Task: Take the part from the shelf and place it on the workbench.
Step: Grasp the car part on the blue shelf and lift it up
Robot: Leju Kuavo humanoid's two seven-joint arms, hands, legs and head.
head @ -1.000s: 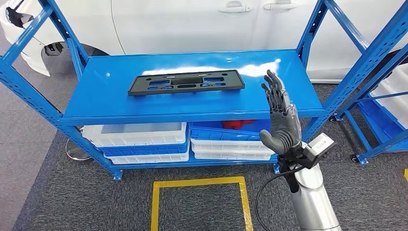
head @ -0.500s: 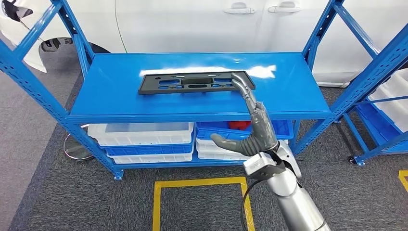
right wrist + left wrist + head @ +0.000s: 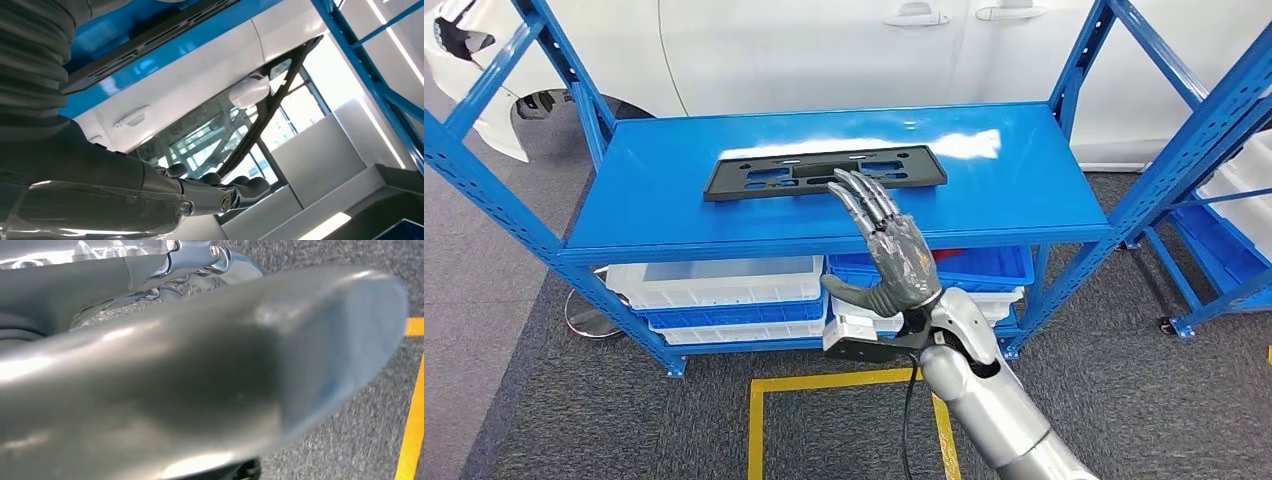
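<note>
On my head view, the blue steel shelf rack (image 3: 674,215) stands in front of me, its upright post at the far left and its top deck spreading across the middle. Under that deck on the left sit stacked white bins (image 3: 714,280) with a blue bin between them. On the top deck lies the part, a flat black licence-plate bracket (image 3: 769,172), lengthwise across the deck and nearer its back half, flat on the blue surface.

My right hand (image 3: 889,255) is raised in front of the deck's front edge, palm side away from the camera, fingers (image 3: 856,195) spread and extended toward the bracket, thumb out to the side. It holds nothing. The fingertips overlap the bracket's near edge around its middle, but I cannot tell from here whether they touch it or hover above it. In the right wrist view the same hand (image 3: 215,192) is stretched out with the bracket (image 3: 150,40) and shelf edge close by.

Below the hand a blue bin (image 3: 984,265) holds something red (image 3: 942,256), mostly hidden. A yellow floor marking (image 3: 844,385) frames a square on the grey carpet. Behind the rack is a white car (image 3: 824,50). A second blue rack (image 3: 1214,160) stands at the right.

My left hand (image 3: 200,390) appears as a blurred grey surface too close to the left wrist camera; I cannot tell its state.
</note>
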